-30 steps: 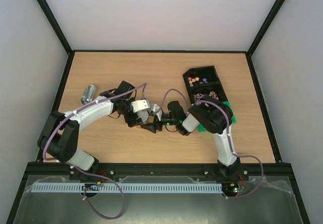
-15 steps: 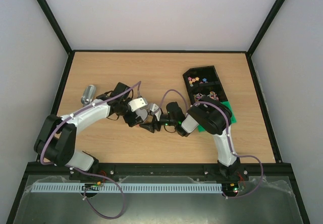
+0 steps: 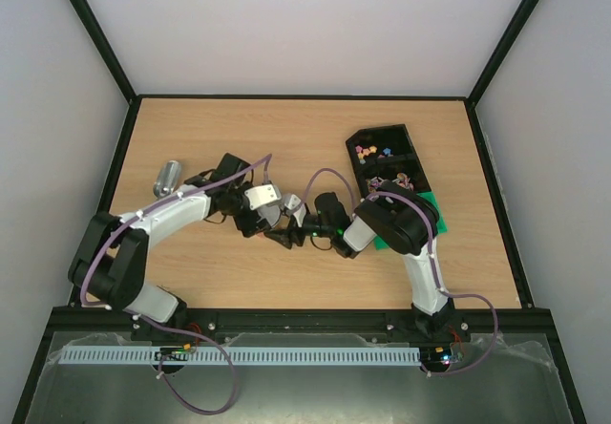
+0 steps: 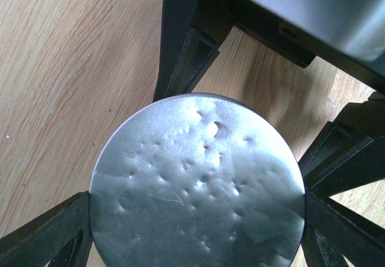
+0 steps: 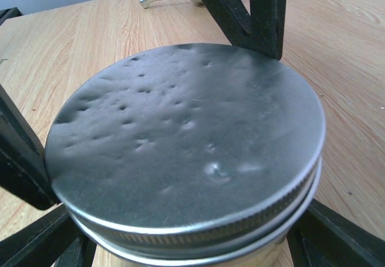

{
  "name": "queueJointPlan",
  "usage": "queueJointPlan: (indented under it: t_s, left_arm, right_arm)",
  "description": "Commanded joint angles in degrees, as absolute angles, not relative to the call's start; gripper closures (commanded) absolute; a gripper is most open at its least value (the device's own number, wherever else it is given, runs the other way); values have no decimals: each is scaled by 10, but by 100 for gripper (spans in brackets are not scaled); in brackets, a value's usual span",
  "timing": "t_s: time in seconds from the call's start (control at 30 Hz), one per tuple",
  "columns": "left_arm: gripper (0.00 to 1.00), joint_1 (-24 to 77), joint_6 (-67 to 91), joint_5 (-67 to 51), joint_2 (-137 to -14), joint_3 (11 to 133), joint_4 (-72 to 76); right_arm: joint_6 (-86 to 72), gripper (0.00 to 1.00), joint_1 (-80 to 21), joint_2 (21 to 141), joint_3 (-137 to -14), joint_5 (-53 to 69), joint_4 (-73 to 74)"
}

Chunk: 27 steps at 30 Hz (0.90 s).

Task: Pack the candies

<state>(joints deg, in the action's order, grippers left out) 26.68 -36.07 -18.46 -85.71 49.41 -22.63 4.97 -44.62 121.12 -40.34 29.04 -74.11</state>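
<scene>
We read no text, label, brand, number or sign in any view; metal lid (image 4: 195,186) and jar (image 5: 198,262) unmarked.

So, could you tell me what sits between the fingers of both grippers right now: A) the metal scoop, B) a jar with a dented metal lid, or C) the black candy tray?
B: each wrist view shows the jar, its dented metal lid filling the space between the fingers of the left gripper and of the right gripper.

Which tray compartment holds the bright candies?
The far compartment of the black tray: its candies are pink, yellow and blue, while the near compartment's pieces look duller.
</scene>
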Motion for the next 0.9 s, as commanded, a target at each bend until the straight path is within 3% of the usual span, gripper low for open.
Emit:
queueJointPlan:
  t_s: [0.0,0.13,0.33,0.47,0.63,0.73,0.77,0.87]
  left_arm:
    - [37,257,-440,-162,-927,509,-305]
    - [41,256,-519,-162,-942,541,-350]
    - [35,257,-651,-143,-943,528,-350]
    - [26,252,-687,-137,-941,556,-355]
    - [2,237,-634,-193,-931,617,-370]
    - [1,229,-582,-229,-900,605,-363]
    - [1,226,-569,-240,-885,593,-361]
    - [1,225,-530,-251,-836,546,-340]
  right_arm:
    - [109,31,-454,1209,-395,321,-727]
    - [114,32,-454,1209,-398,329,-717]
    - [116,35,-453,1209,-396,332,-717]
    - [115,37,-453,1209,-393,331,-721]
    - [100,38,-453,1209,-395,315,-725]
    - [86,38,-453,1214,-395,305,-733]
    - [81,37,-453,1215,-395,303,-734]
    - [70,16,-453,1216,-388,312,-753]
